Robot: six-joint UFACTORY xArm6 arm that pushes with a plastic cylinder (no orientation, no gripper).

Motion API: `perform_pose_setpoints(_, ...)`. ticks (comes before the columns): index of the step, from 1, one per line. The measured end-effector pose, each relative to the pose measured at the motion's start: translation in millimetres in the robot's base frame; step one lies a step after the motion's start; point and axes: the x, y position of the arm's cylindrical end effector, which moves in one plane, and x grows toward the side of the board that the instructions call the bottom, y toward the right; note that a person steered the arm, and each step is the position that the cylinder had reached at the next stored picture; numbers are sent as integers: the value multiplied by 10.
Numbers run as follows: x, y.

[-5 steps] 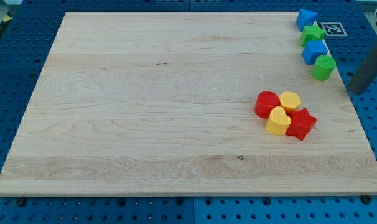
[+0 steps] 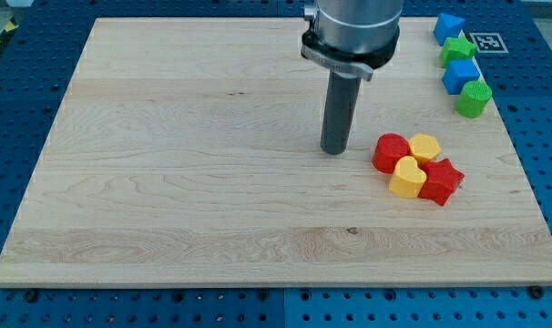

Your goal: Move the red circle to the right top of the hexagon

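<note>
**Tip stands just left of the red circle**

The red circle lies on the right part of the wooden table, at the left end of a tight cluster of four blocks. Its right side touches the yellow hexagon, and its lower right touches the yellow heart. The red star sits at the cluster's lower right, against the heart and below the hexagon.

My tip rests on the table near the red circle's left side, apart from it, with a strip of bare wood between. There is no hand on this arm, only the dark rod, so nothing is held.

Well apart, along the table's top right edge, a column runs downward: a blue block, a green star, a blue block and a green block.
</note>
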Motion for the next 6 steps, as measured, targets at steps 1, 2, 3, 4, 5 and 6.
perform_pose_setpoints(1,205,91)
perform_pose_setpoints(2,227,341)
perform_pose_setpoints(3,203,597)
perform_pose_setpoints(4,69,655)
perform_pose_setpoints(5,-75,743)
perform_pose_setpoints(6,-249,900)
